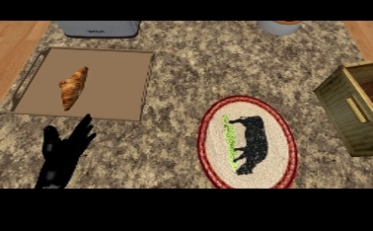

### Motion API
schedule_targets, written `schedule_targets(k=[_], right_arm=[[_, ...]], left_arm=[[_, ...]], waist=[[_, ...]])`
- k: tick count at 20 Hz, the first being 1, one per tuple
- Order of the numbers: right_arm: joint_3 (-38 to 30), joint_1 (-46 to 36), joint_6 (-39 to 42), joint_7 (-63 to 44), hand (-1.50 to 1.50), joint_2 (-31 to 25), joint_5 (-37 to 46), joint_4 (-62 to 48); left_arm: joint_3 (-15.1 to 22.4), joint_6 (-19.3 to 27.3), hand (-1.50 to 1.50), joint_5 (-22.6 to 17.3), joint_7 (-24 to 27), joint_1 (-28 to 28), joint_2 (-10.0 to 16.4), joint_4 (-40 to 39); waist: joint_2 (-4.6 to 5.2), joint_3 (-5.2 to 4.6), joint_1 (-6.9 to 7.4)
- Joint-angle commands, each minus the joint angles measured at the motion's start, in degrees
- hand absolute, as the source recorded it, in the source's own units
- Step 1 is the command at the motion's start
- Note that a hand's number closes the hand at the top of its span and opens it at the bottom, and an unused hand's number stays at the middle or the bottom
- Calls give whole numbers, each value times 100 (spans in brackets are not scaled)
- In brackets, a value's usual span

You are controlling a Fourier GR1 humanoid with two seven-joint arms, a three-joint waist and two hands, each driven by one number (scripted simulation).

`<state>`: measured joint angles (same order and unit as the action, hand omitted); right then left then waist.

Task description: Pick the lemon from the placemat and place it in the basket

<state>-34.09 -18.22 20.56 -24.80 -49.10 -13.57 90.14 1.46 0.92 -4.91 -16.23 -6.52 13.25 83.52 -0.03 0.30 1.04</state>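
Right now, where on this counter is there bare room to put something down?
The widest bare patch of counter lies between the tray, the basket and the far edge of the placemat. A smaller one lies between the left hand and the placemat. The placemat itself carries nothing. The left is crowded: tray with croissant, hand close by.

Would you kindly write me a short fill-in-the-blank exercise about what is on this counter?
1. The croissant lies on the brown ____.
2. The oval placemat has a ____ rim.
3. The only hand in view, open, is the robot's ____.
4. The basket stands to the placemat's ____.
Missing words: tray; red; left; right.
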Motion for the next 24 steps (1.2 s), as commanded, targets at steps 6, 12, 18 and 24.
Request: schedule_targets(k=[6, 12, 18, 24], right_arm=[[108, -448, 472, 1529, 150, -167, 342, -2193], [590, -168, -220, 2306, 150, -521, 1801, -2540], [546, -677, 126, 3539, -150, -1310, 2097, -4085], [345, -1034, 10, 3897, -150, -1262, 1971, -4798]], left_arm=[[-63, -168, 0, 14, 184, -289, -75, -220], [-129, 15, 0, 116, -24, 348, -154, -559], [-64, -98, 0, 207, 305, -92, -192, -463], [-191, -210, 0, 144, 162, -144, -110, -293]], waist=[[20, -26, -30], [53, -24, -49], [41, -24, 8], [19, -27, -32]])
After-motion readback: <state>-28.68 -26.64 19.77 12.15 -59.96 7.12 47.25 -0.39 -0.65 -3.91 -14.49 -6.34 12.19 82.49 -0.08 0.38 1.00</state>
